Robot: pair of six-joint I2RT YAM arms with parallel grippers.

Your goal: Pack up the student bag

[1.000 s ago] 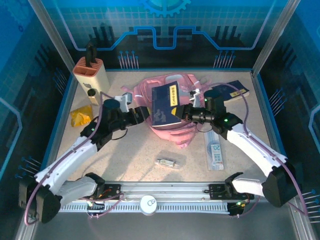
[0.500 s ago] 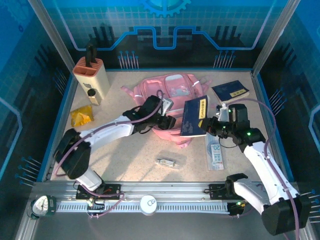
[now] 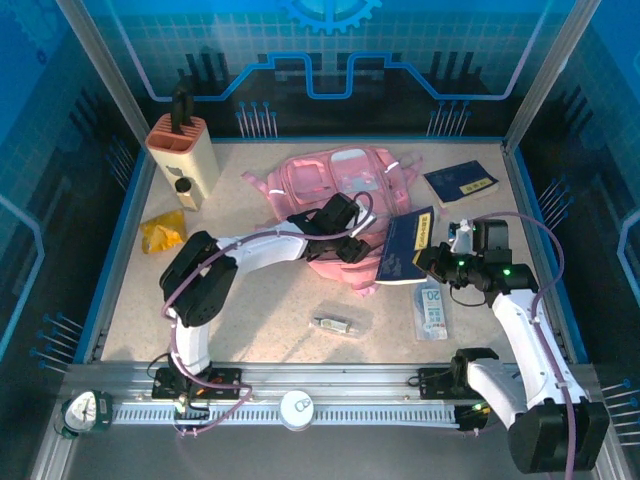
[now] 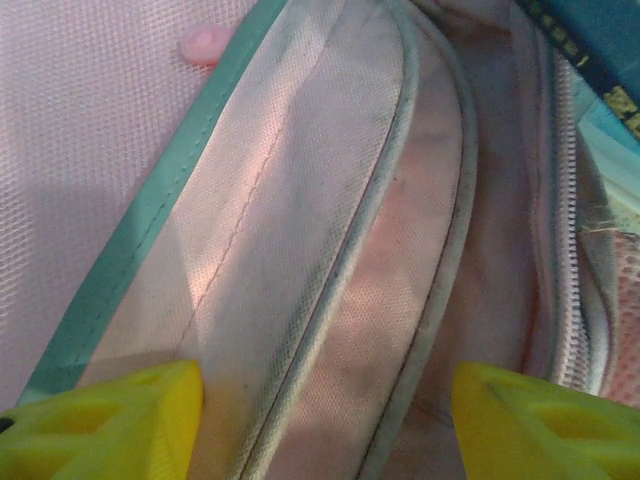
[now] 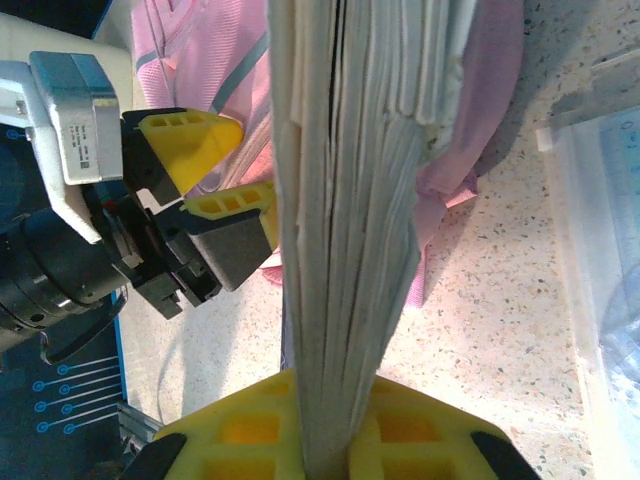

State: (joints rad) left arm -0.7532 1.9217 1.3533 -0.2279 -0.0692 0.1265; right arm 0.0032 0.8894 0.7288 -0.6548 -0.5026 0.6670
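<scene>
The student bag (image 3: pixel 335 185), a pink backpack, lies flat at the back middle of the table. My left gripper (image 3: pixel 357 243) hovers at its near edge, open, its yellow fingertips (image 4: pixel 110 420) standing wide apart over a piped seam of the bag (image 4: pixel 330 200). Nothing is pinched between them. My right gripper (image 3: pixel 432 262) is shut on a dark blue book (image 3: pixel 407 248), held on edge just right of the bag. In the right wrist view the book's page block (image 5: pixel 350 200) rises from my right gripper (image 5: pixel 335 440), with the left gripper (image 5: pixel 212 172) and the bag (image 5: pixel 200 60) beside it.
A second blue book (image 3: pixel 462 182) lies at the back right. A clear ruler case (image 3: pixel 432 305) lies near my right arm and a small wrapped item (image 3: pixel 333 324) at front centre. A beige holder (image 3: pixel 183 155) and a yellow packet (image 3: pixel 162 232) sit at the left.
My left arm swung from the left side across to the bag's near edge and its jaws widened. My right gripper carried the book off the bag, rightward and nearer.
</scene>
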